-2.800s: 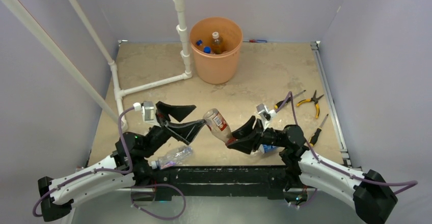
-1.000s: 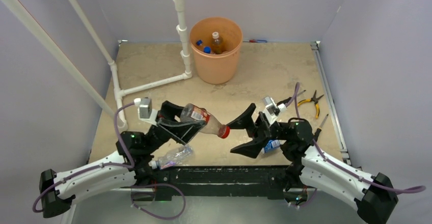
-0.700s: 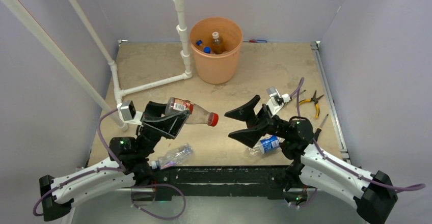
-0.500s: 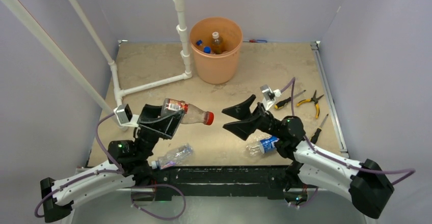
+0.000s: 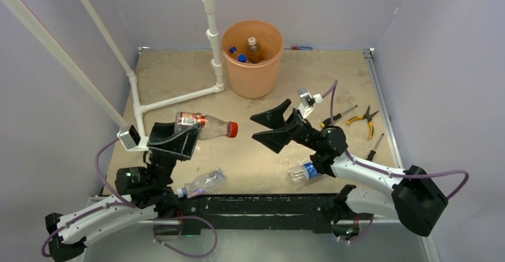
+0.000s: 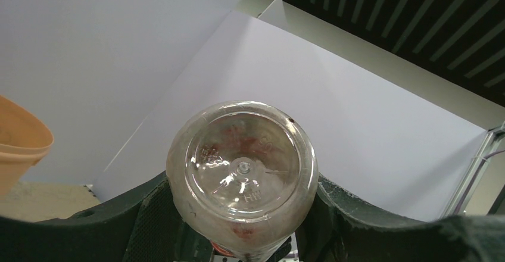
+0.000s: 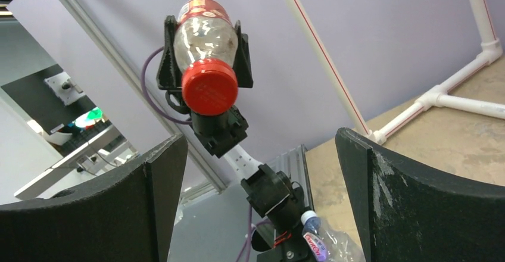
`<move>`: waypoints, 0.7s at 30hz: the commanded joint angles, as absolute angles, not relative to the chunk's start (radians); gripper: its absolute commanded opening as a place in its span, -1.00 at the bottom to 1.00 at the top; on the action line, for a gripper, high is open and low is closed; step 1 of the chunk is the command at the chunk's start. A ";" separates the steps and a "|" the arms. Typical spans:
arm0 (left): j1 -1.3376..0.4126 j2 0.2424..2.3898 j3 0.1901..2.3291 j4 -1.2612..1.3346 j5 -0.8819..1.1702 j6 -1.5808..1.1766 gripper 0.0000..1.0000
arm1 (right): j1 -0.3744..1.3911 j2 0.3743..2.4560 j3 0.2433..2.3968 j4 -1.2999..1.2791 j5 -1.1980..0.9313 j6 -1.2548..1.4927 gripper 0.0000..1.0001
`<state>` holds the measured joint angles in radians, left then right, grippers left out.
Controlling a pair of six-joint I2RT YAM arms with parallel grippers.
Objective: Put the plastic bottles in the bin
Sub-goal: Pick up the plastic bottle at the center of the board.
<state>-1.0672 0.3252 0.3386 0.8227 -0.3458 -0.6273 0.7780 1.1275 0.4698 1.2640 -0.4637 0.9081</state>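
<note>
Above the near left part of the tabletop (image 5: 178, 71), my left jaws are clamped around the body of the red-capped bottle (image 5: 205, 126). They hold it on its side, off the surface, with the cap pointing across toward my right arm (image 5: 357, 172). From my left wrist I see its clear round base filling the space between my two black fingers.

My right jaws stand spread wide with nothing between them. They face the red cap but stay apart from it.

At the far edge stands the orange bin (image 5: 253, 80), just beside the white pipe frame (image 5: 211, 36). Inside it I can make out an amber bottle with a white cap (image 5: 253, 47) and two blue caps (image 5: 237, 54).

Two more bottles lie on the tabletop. A blue-labelled bottle (image 5: 305, 170) lies close under my right arm. A clear bottle (image 5: 202, 183) lies near the base of my left arm.

Yellow-handled pliers (image 5: 363, 119) and two screwdrivers (image 5: 339, 116) lie toward the right edge.
</note>
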 commanded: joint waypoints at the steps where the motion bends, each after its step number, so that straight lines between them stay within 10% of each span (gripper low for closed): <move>1: -1.069 0.302 0.374 0.800 -0.386 -0.567 -0.18 | 0.772 1.118 0.483 1.357 -0.468 0.900 0.94; 21: -1.069 0.381 0.407 0.928 -0.402 -0.507 -0.23 | 0.773 1.314 0.534 1.772 -0.395 1.114 0.87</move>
